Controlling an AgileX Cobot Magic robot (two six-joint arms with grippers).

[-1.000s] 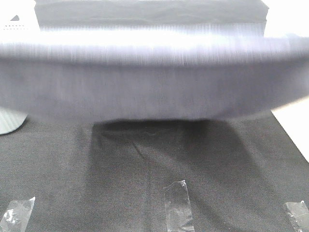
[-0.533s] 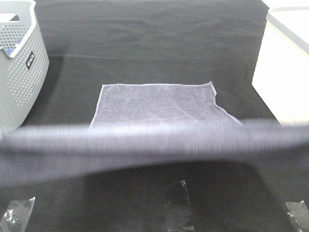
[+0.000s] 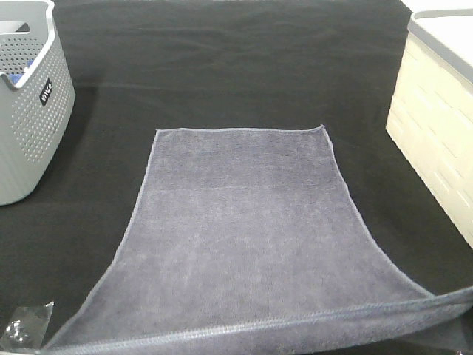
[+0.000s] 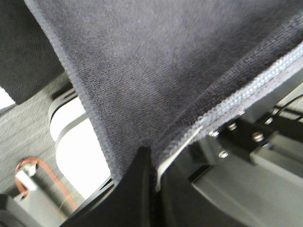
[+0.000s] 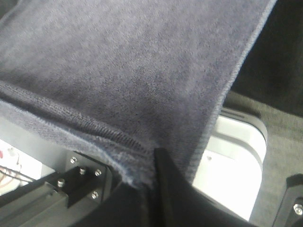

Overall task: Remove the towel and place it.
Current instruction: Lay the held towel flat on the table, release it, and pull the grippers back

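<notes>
The greyish-purple towel lies with only its far part on the black table cloth, its near end still held up in the air, long side running front to back. Its far hem sits mid-table, and its near hem stretches along the front edge of the exterior view. Neither gripper shows in that view. In the left wrist view my left gripper is shut on a near corner of the towel, just below the stitched hem. In the right wrist view my right gripper is shut on the other near corner of the towel.
A grey perforated basket stands at the left edge of the table. A cream bin with a grey rim stands at the right. A piece of clear tape is stuck at the front left.
The towel was swinging through the air as a blurred band. It has come down toward the front and its far part now lies on the cloth, the near end still held above it, both corners still gripped.
</notes>
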